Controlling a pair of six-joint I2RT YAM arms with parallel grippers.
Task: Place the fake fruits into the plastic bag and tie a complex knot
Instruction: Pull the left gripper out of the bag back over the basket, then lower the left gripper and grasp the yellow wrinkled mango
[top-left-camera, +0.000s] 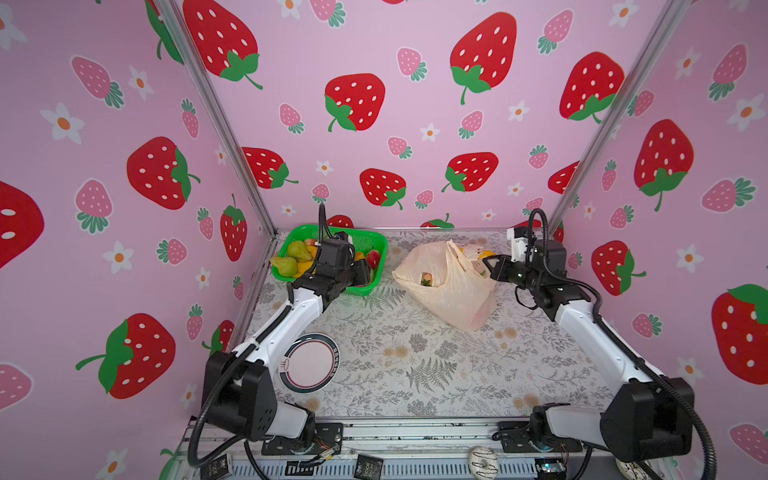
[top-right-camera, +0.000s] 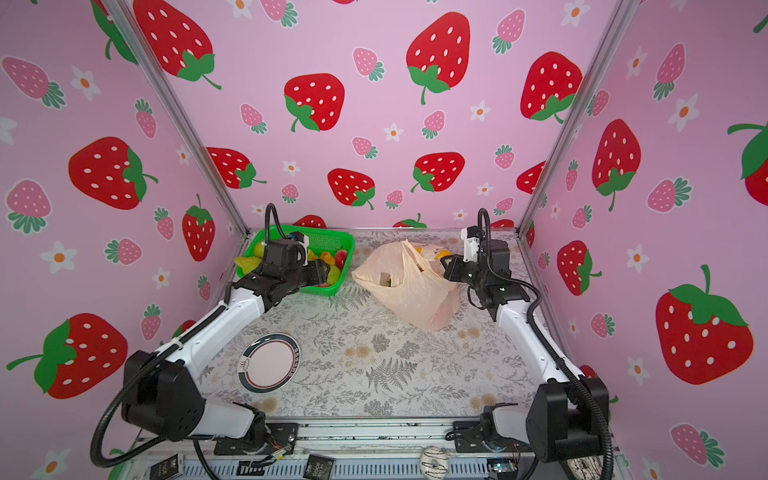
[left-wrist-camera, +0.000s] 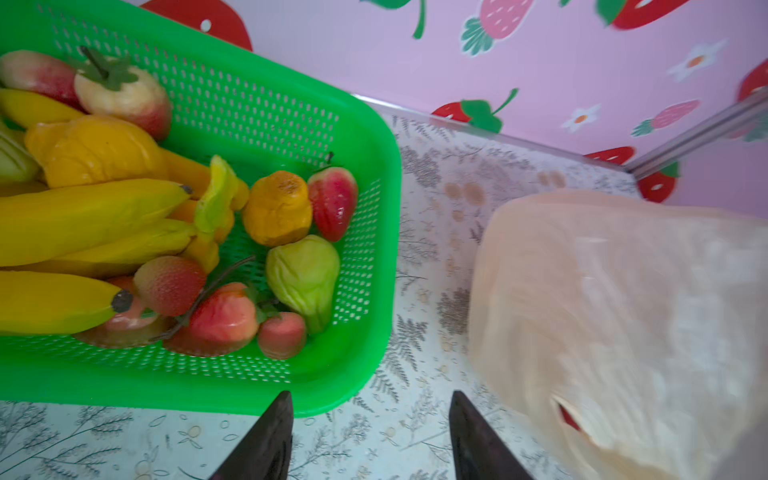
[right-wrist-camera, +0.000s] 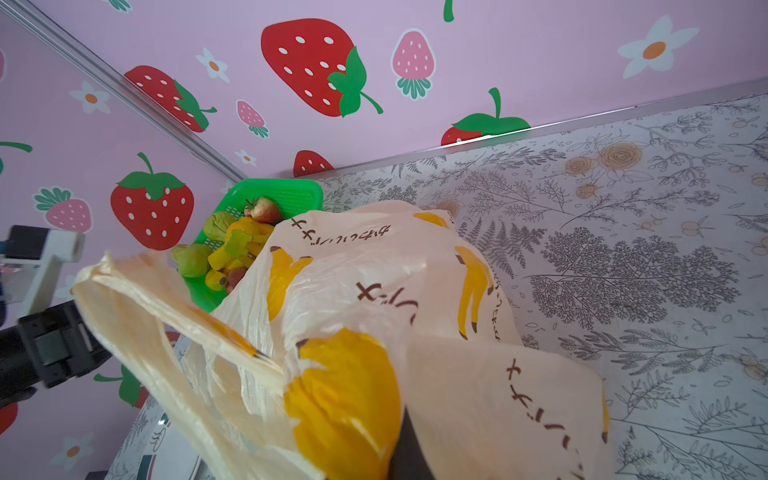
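Across the lower half of both top views: floral-print surface (top-left-camera: 415, 374), both arms reaching in from the bottom edge.

Plastic bag (top-left-camera: 449, 291) sits right of frame centre, towards the back of the surface, mouth partly open. Right wrist view shows its banana print and dark text.

Green basket (top-left-camera: 370, 241) is left of centre at the back edge. Near the bag, not touching; strip of surface between them.

Plate (top-left-camera: 309, 368) is lower left on the surface, beside the left arm.

Fake fruits (left-wrist-camera: 166, 216): most are piled in the basket, including bananas (left-wrist-camera: 83, 216), green pear (left-wrist-camera: 305, 278), orange piece (left-wrist-camera: 276, 212) and several red-pink ones. One strawberry-like piece (top-left-camera: 427, 279) shows through the bag wall, so it's inside.

Left end effector (left-wrist-camera: 370, 401): fingers spread, nothing between them, at the basket's bag-side corner.

Right end effector (top-left-camera: 492, 266): pressed together on the bag's right-hand rim, holding it up. Plastic drapes over one finger (right-wrist-camera: 409, 453) in the right wrist view.

Handle loop (right-wrist-camera: 166, 324) hangs loose, untied.
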